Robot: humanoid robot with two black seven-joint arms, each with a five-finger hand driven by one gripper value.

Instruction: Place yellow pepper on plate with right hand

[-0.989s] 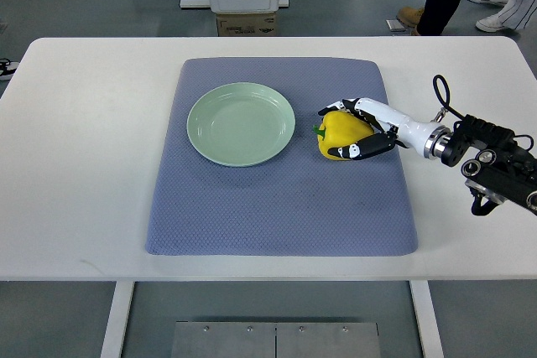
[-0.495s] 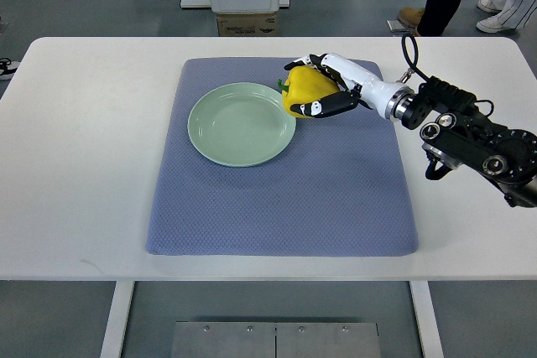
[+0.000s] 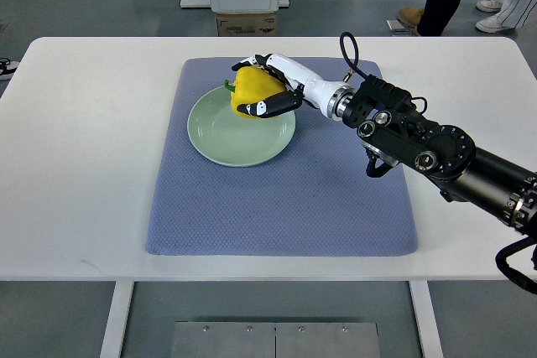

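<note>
Right hand [image 3: 262, 90]: fingers wrapping around the yellow pepper [image 3: 252, 92], gripping it from the right side, black fingertips curling under its lower edge. Over the last second the hand is carrying the pepper up and to the left, from a spot on the mat well right of the plate to a position over the plate's upper right rim.

Yellow pepper: being held in the hand, green stem pointing left, overlapping the far edge of the plate [image 3: 220, 134]; whether it is touching the plate or hanging just above it cannot be told.

Plate: pale green, sitting unmoved on the blue-grey mat [image 3: 252, 207], most of its surface bare.

Right arm: reaching in from the right edge, now stretching much farther across the mat.

Desk [image 3: 84, 140]: white, carrying the mat.

Status: transport is nearly finishing; by judgement, what remains is lowering the pepper toward the plate's middle and opening the fingers.

Left hand: not showing.
</note>
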